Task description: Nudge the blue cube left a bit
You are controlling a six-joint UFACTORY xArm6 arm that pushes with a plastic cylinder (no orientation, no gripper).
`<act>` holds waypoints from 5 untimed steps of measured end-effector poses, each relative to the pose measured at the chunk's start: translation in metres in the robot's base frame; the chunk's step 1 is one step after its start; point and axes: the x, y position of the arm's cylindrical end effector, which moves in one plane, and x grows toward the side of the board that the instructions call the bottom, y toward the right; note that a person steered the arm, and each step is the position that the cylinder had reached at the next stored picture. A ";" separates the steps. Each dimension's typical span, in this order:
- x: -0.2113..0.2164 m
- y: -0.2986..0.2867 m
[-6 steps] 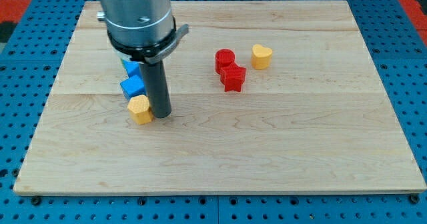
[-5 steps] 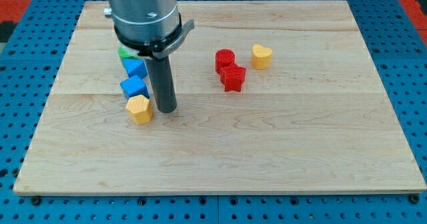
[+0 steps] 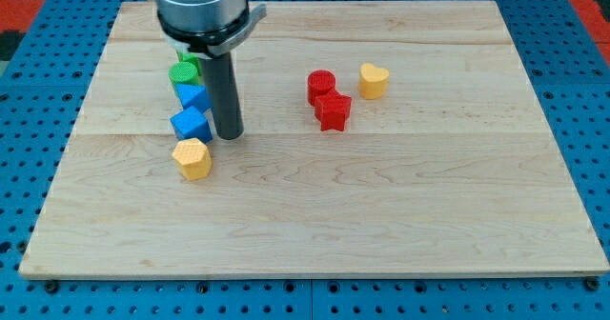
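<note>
A blue cube point(image 3: 191, 125) lies at the view's left of the wooden board point(image 3: 381, 196). My tip point(image 3: 228, 134) rests on the board just to the cube's right, close to its right face. A second blue block point(image 3: 193, 96) sits just above the cube, and a green cylinder point(image 3: 184, 72) above that. A yellow hexagonal block point(image 3: 193, 158) lies just below the blue cube.
A red cylinder point(image 3: 322, 85) and a red star-like block point(image 3: 333, 110) sit together right of centre. A yellow heart-shaped block point(image 3: 374, 79) lies to their upper right. The arm's grey body point(image 3: 200, 6) hangs over the board's upper left.
My tip has moved up the view from beside the yellow block to beside the blue cube. The yellow block has shifted slightly left and down. The green cylinder has come into view.
</note>
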 end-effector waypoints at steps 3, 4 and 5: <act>0.004 -0.018; 0.004 0.005; 0.004 0.081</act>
